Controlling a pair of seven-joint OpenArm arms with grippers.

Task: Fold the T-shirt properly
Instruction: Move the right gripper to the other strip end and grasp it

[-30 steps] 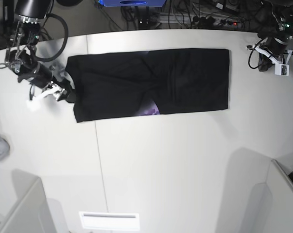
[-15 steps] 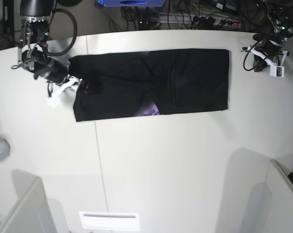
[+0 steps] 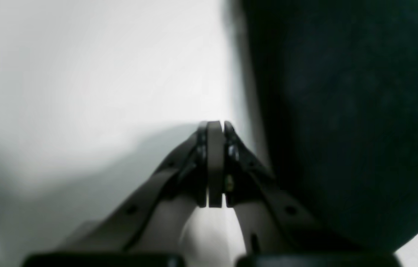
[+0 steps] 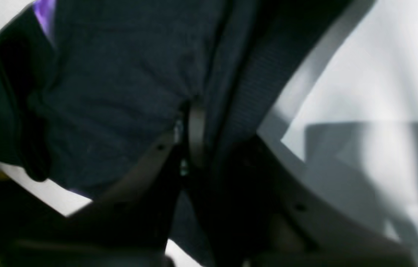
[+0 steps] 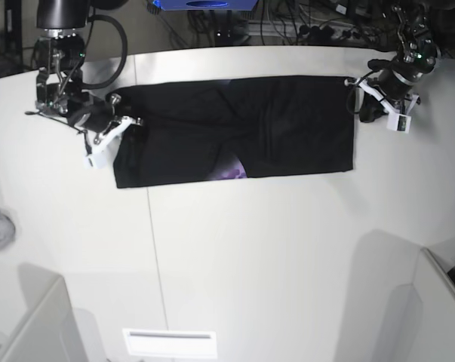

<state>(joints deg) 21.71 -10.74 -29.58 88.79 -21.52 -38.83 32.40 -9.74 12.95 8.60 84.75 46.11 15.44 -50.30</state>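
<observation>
Shirt (image 5: pixel 235 132): flat on the table (image 5: pixel 250 264), a long black band.
Right gripper (image 4: pixel 194 111): clamped on shirt's edge.
Left gripper (image 3: pixel 215 128): pinched closed, empty, beside shirt.

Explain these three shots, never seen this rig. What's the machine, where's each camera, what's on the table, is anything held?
It is a robot with two arms, set to fold a shirt. The base view looks down from above on a white table. On it lies a black T-shirt, folded into a long band, with a bit of purple print showing at its lower edge. The other two pictures come from cameras mounted on each arm's wrist, looking along the fingers. The right gripper, on the overhead view's left, is pinched shut on the T-shirt's edge; its wrist view shows dark cloth bunched around the fingers. The left gripper, on the overhead view's right, is shut and holds nothing, over bare table just beside the shirt's other end.
</observation>
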